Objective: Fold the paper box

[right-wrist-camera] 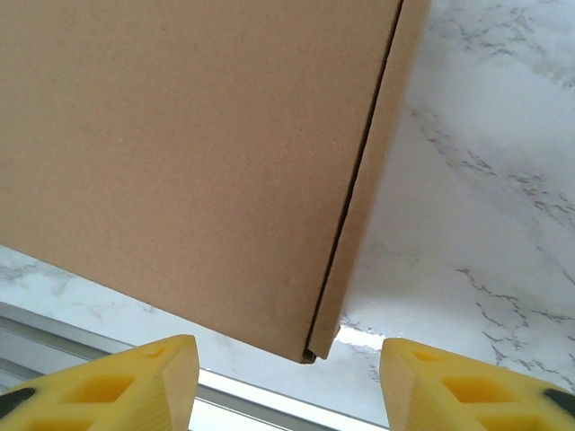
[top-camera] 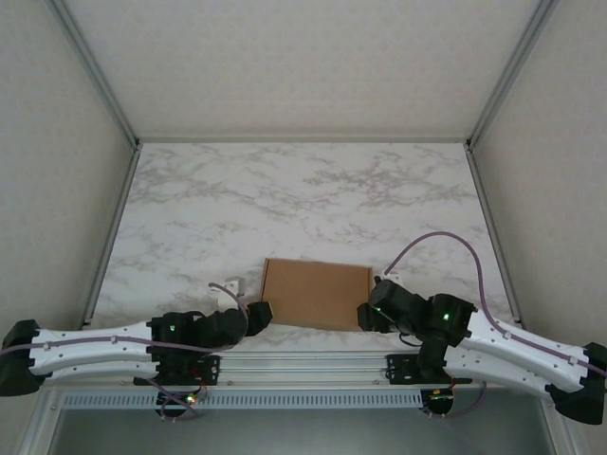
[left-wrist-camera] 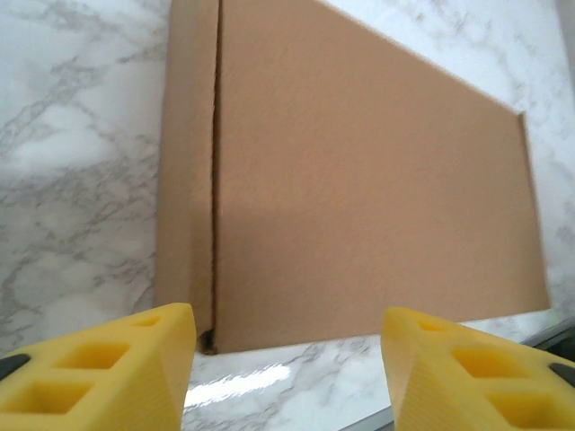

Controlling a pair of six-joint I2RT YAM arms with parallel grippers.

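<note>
On the marble table (top-camera: 285,190) the box (top-camera: 316,292) lies flat and shut; the left gripper (top-camera: 258,316) is moving just beside its left end, the right gripper (top-camera: 370,316) beside its right end; both have fingers spread and empty, seemingly because the folding is done.

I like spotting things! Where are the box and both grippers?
paper box (top-camera: 316,294), top view, middle of its brown top.
left gripper (left-wrist-camera: 287,359), left wrist view, midway between its yellow fingertips.
right gripper (right-wrist-camera: 287,373), right wrist view, midway between its yellow fingertips.
</note>
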